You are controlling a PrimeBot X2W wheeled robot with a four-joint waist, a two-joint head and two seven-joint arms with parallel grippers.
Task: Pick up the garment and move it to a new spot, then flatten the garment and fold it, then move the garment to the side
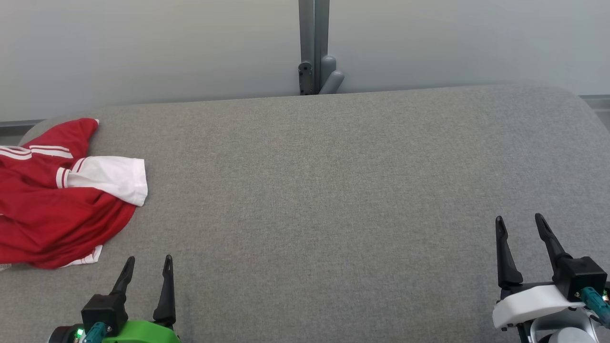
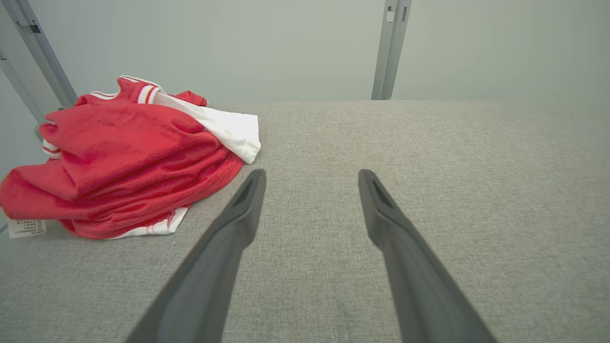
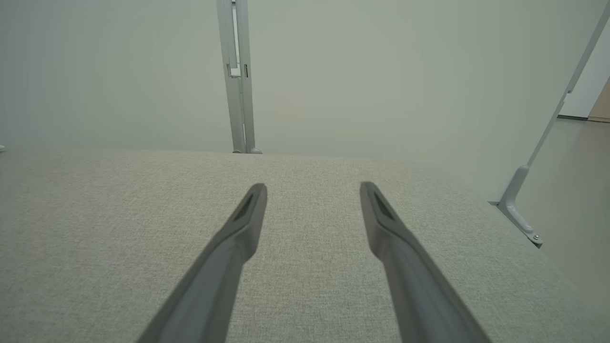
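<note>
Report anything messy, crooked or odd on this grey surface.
The red and white shirt lies crumpled in a heap at the left end of the grey surface, with a white sleeve flopped across it and a white tag poking out at its near edge. Nothing looks torn or spilled.

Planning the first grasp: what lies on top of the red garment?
A white sleeve drapes over the top of the red garment; a paper tag pokes out at its edge. Anything beneath the crumpled folds is hidden.

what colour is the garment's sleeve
White, with a red-and-white striped band where it meets the red garment; the sleeve shows best in the head view.
</note>
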